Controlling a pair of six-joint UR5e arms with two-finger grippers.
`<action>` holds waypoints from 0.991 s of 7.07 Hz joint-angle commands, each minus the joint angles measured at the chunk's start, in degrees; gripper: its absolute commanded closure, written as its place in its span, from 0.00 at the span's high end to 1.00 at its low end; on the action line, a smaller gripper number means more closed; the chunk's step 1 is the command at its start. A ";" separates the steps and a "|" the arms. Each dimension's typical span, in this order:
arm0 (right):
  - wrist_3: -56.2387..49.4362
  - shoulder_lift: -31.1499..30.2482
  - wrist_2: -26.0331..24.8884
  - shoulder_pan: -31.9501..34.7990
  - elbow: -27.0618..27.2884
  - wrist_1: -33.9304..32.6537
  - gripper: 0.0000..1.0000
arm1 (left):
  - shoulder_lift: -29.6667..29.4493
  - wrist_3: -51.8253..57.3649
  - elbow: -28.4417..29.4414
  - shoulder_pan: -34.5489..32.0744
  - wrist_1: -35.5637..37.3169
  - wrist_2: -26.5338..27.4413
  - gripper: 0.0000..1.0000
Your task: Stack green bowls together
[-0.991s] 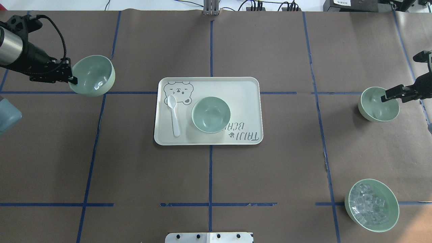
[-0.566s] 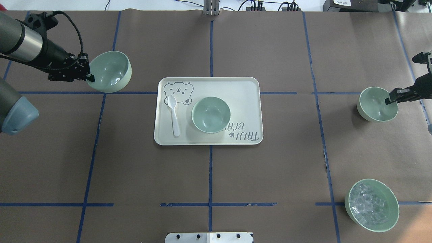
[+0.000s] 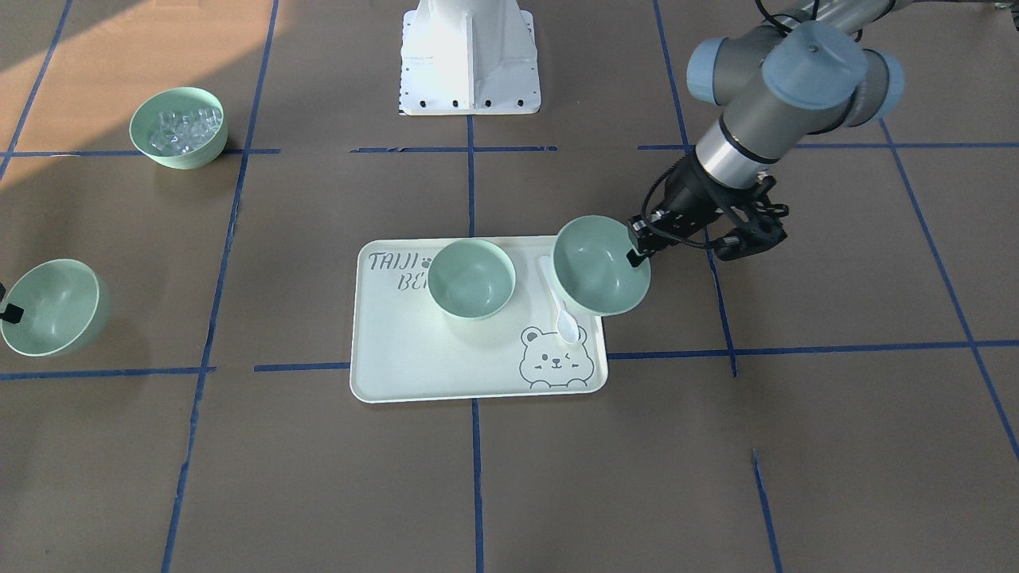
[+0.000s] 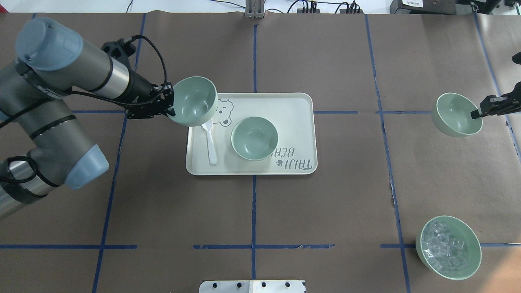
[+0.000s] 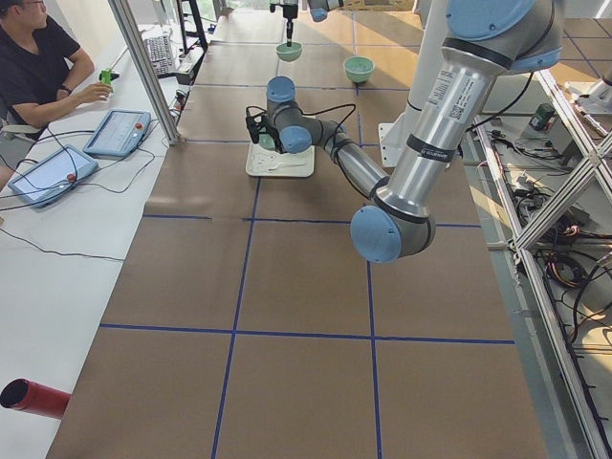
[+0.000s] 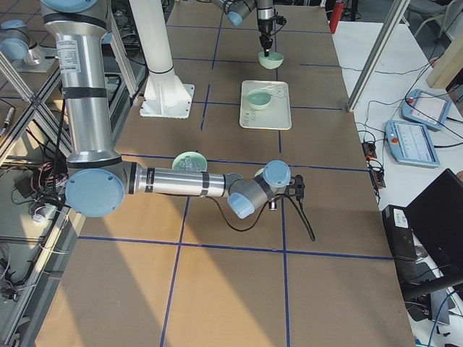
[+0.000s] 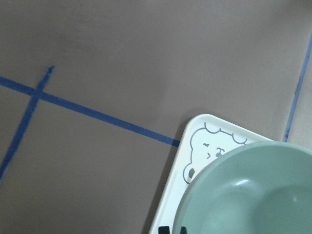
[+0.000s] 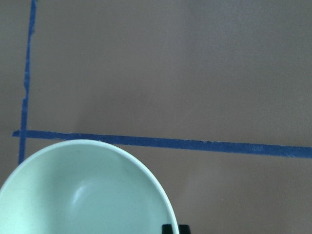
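One pale green bowl [image 4: 254, 138] stands upright on the cream tray [image 4: 293, 101]; it also shows in the front view [image 3: 471, 278]. My left gripper [image 4: 169, 106] is shut on the rim of a second green bowl [image 4: 194, 101]. It holds that bowl tilted in the air over the tray's far left corner, as the front view [image 3: 601, 267] and the left wrist view [image 7: 253, 195] also show. My right gripper [image 4: 476, 114] is shut on the rim of the third green bowl [image 4: 456, 114] at the far right. That bowl is tilted and seems slightly raised [image 8: 83, 195].
A white spoon [image 4: 211, 142] lies on the tray's left side, partly under the held bowl. A similar green bowl with clear cubes [image 4: 447, 247] stands at the near right. The robot's white base plate [image 3: 470, 56] is at the near middle. Blue tape lines cross the brown paper.
My left gripper has carried its bowl to the right, from the far left of the table to over the tray's corner. My right gripper and its bowl have shifted slightly farther from the robot.
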 commanded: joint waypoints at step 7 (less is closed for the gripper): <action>4.90 2.96 2.50 1.91 3.56 -0.55 0.00 | -11.76 -6.19 9.68 11.22 0.07 10.50 0.00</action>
